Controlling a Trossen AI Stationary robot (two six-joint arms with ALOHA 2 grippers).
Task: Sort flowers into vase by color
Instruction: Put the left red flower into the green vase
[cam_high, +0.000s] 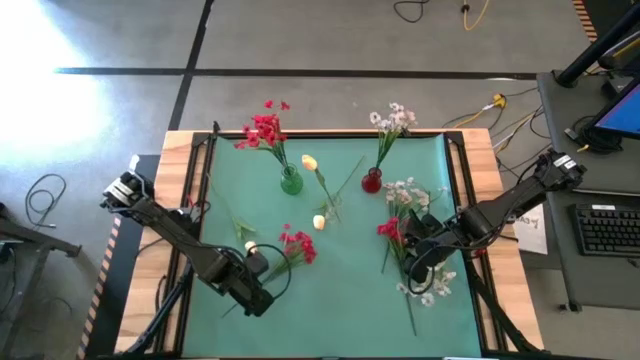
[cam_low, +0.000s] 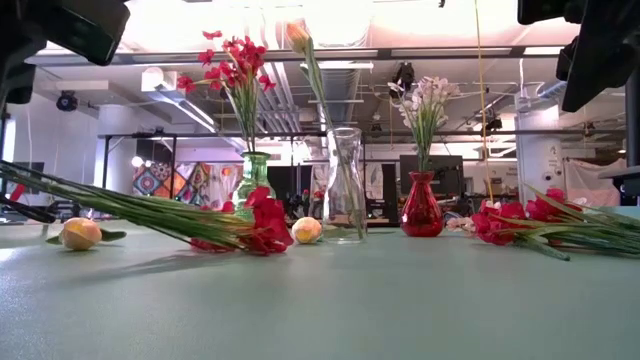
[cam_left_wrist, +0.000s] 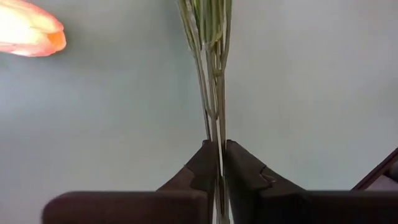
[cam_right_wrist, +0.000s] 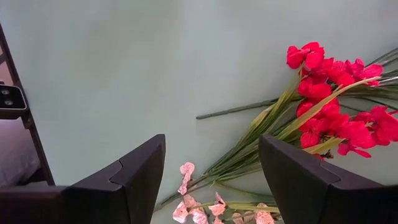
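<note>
On green mat: left gripper (cam_left_wrist: 219, 163) clamped on red flower (cam_high: 297, 246) stem; right gripper (cam_right_wrist: 211, 180) wide apart, empty.

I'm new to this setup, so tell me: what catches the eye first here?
Three vases on the green mat: a green vase with red blossoms, a clear vase holding a rosebud, a red vase with white sprays. The left gripper pinches a red flower's stem; the right gripper hangs open over loose flowers.

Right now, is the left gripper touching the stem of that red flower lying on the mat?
Touching. In the left wrist view the left gripper is shut on the red flower's thin green stem, with no gap on either side.
</note>
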